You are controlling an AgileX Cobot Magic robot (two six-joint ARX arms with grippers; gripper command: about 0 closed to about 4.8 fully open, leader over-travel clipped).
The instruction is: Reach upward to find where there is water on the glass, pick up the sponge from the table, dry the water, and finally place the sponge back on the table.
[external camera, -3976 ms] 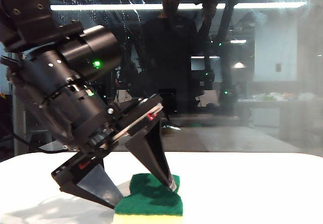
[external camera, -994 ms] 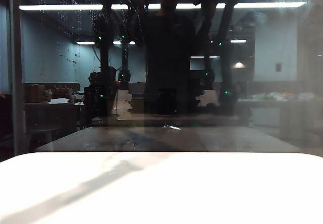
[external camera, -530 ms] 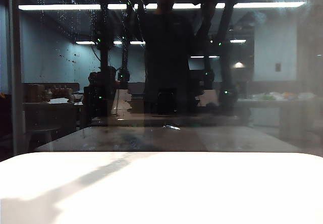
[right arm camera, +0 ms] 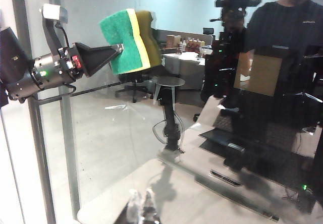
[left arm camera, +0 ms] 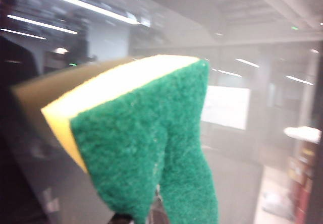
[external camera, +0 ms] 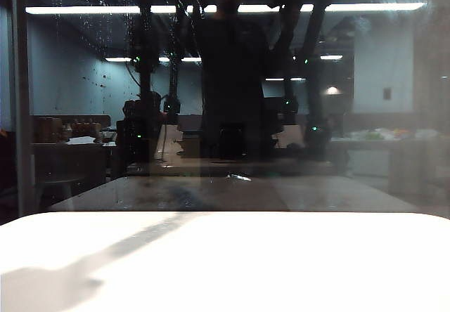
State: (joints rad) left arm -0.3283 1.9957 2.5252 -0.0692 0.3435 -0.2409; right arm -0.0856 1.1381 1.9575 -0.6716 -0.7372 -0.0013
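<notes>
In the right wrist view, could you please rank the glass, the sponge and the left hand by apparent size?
1. The glass, by far the largest.
2. The left hand, shut on the sponge.
3. The sponge; similar to the hand's dark fingers, so that order is unsure.

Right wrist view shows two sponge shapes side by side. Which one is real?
The bright green-and-yellow sponge, pinched by the left gripper. The dim olive shape behind it is its reflection in the glass.

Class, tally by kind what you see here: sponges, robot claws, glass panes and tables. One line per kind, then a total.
Sponges: 1, the sponge held in the left claw.
Claws: 2, counting the right claw.
Glass panes: 1.
Tables: 1, the white table.
Total: 5.
</notes>
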